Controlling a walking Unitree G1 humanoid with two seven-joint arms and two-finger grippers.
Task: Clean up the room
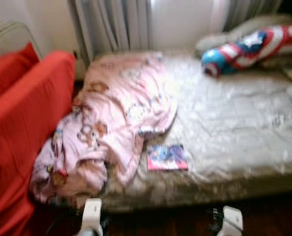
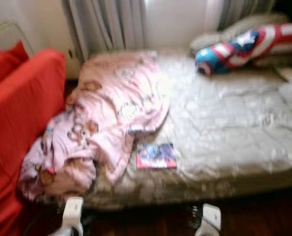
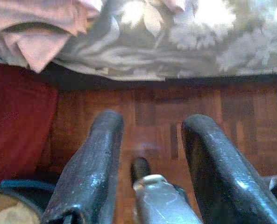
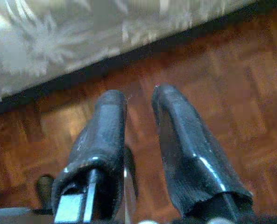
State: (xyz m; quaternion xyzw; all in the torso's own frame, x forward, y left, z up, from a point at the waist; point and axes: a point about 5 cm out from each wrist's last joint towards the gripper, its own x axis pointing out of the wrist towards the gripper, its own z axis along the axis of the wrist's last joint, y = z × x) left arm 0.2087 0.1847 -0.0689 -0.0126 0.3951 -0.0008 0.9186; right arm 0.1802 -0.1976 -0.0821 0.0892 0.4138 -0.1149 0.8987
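1. We face the bed (image 1: pixel 244 147): pink blanket (image 1: pixel 116 113) heaped at its left end, a small book (image 1: pixel 167 157) near the front edge.
2. Left gripper (image 3: pixel 150 140) and right gripper (image 4: pixel 138 116) hang above the floor, fingers parted, empty.
3. Next, we reckon, reach for the book.

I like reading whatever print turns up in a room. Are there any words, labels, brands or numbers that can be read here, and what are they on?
No text can be read.
Book on the bed: colourful cover, too blurred to read.
Pink blanket: cartoon prints, no legible words.
Red, white and blue pillow: a star and stripes, no lettering made out.
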